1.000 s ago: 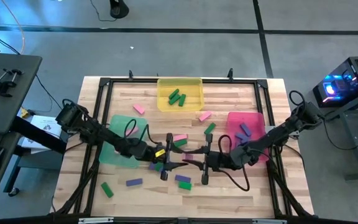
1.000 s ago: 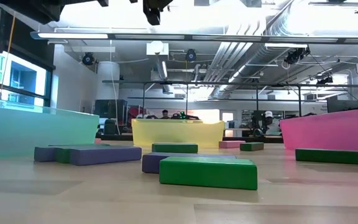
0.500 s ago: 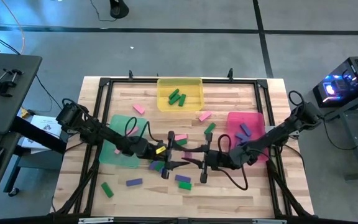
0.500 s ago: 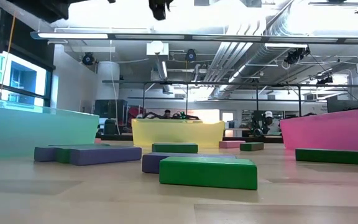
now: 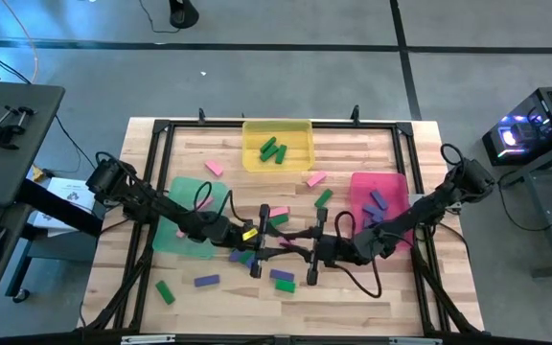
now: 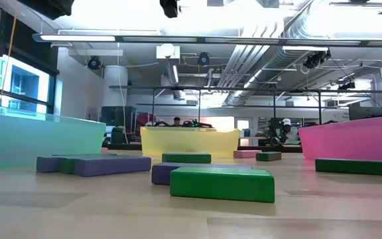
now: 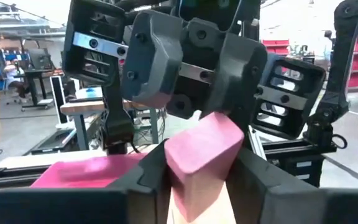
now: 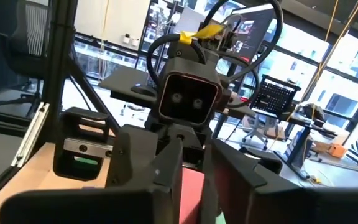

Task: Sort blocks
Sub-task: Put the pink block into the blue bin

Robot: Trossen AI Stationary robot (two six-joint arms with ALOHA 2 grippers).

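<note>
High view: the left gripper (image 5: 268,244) and right gripper (image 5: 300,251) meet nose to nose above the surface (image 5: 353,297), amid scattered blocks (image 5: 283,280).

Low view: blocks lie on the surface before the yellow tray (image 6: 189,141); part of a gripper shows at the top edge.

Left wrist view: its fingers (image 7: 146,177) pinch a pink block (image 7: 202,149), which the right gripper also reaches.

Right wrist view: its fingers (image 8: 168,168) are pressed on the same block.

Judged step: an arm-to-arm handover. Next, one gripper must let go, then the block goes to its tray.
</note>
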